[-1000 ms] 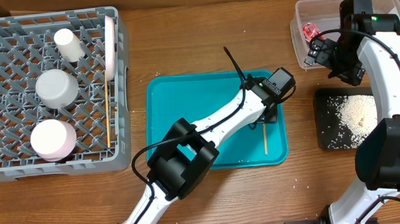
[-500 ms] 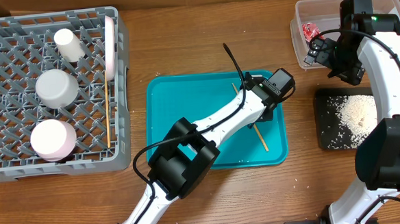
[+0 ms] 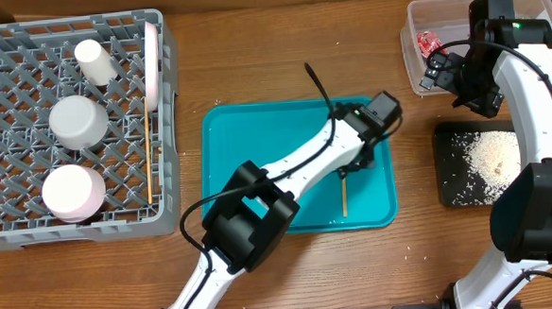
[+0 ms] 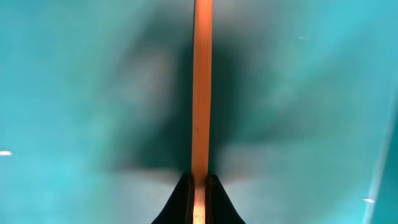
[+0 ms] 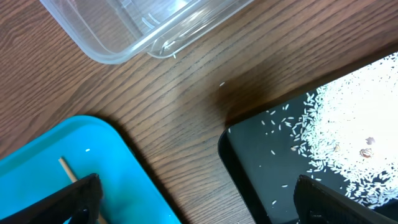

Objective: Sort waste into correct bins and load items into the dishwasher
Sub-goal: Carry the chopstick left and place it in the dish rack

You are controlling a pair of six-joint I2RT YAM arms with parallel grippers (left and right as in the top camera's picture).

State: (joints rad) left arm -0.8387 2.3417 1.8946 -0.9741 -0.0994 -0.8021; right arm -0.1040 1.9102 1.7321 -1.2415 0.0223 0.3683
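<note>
While the narrow left jaws pinch one thin wooden chopstick (image 4: pixel 201 93) at the teal plastic serving tray (image 3: pixel 257 146), centre, the square grey lattice dish rack (image 3: pixel 6 235) at left already holds a small white cup (image 3: pixel 91 60), a grey-blue bowl (image 3: pixel 75 120), a pinkish bowl (image 3: pixel 73 192), a white plate on edge (image 3: pixel 152 66) and another chopstick (image 3: pixel 149 161). Crumpled red wrapper (image 3: pixel 428 42): clear plastic tub (image 3: pixel 411 20), far right. White rice grains (image 3: pixel 489 153): black tray (image 3: pixel 445 179). Right jaws: wide, empty. Judged remaining: this chopstick.
</note>
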